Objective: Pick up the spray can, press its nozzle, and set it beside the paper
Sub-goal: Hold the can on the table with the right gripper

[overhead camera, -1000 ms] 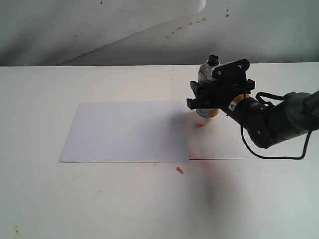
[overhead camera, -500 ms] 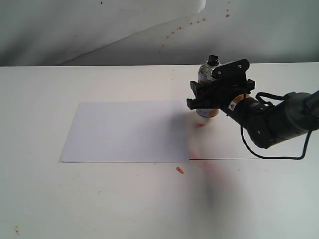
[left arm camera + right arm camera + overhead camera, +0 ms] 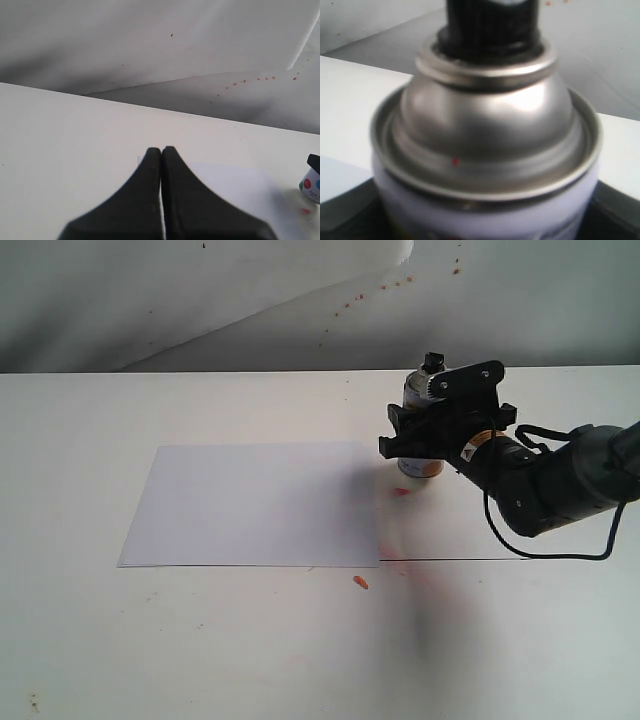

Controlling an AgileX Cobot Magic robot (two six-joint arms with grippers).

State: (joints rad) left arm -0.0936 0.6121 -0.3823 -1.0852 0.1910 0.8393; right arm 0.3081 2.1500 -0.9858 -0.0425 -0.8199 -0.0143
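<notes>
The spray can [image 3: 421,468] stands upright just right of the paper [image 3: 250,505], with my right gripper [image 3: 440,430] shut around its body. Its black nozzle [image 3: 432,362] sticks up above the jaws, untouched. I cannot tell whether its base rests on the table. Close up in the right wrist view, the spray can's metal shoulder [image 3: 490,125] and nozzle [image 3: 492,22] fill the frame, with dark fingers [image 3: 612,212] at its sides. My left gripper [image 3: 162,150] is shut and empty, hovering off the paper [image 3: 235,192], far from the spray can [image 3: 312,184].
Small orange-red blobs [image 3: 361,582] and a faint reddish stain [image 3: 405,558] mark the white table near the paper's right edge. A black cable [image 3: 560,555] loops under the right arm. A white backdrop [image 3: 200,300] closes the far side.
The right gripper and the spray can have shifted very slightly to the right. The grip is unchanged, and the paper has not moved.
</notes>
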